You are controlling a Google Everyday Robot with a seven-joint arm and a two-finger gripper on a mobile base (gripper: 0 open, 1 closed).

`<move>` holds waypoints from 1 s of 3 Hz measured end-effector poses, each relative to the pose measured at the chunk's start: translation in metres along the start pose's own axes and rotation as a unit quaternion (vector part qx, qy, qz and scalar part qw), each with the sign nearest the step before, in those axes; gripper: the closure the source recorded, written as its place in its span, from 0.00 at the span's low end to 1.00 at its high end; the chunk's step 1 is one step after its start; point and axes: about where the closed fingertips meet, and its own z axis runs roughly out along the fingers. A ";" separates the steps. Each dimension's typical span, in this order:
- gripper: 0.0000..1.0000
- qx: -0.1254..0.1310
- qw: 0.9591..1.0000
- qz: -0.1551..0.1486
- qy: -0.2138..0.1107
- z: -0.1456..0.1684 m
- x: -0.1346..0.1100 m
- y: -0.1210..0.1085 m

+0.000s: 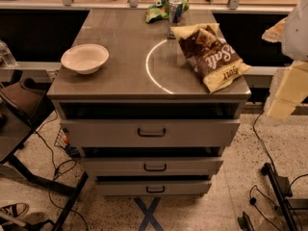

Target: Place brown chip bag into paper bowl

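The brown chip bag (211, 54) lies flat on the right side of the grey cabinet top (120, 37), its pale yellow end reaching the front right corner, with "Salt" lettering showing. The paper bowl (84, 58) stands upright and empty at the left edge of the top, well apart from the bag. My gripper (275, 32) shows at the frame's right edge, off the cabinet's right side, above and to the right of the bag and not touching it. Pale arm parts (288, 90) hang below it.
A green snack bag (159, 11) and a slim silver can (175, 12) stand at the back of the top. A white ring is marked mid-top (150, 66). Drawers (151, 132) sit below. A chair (19, 100) is at left, and cables and stands lie on the floor.
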 end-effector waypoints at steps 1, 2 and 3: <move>0.00 0.000 1.000 0.000 0.000 0.000 0.000 0.000; 0.00 0.013 1.000 0.020 -0.019 0.008 0.002 -0.014; 0.00 0.051 0.994 0.073 -0.065 0.021 0.004 -0.054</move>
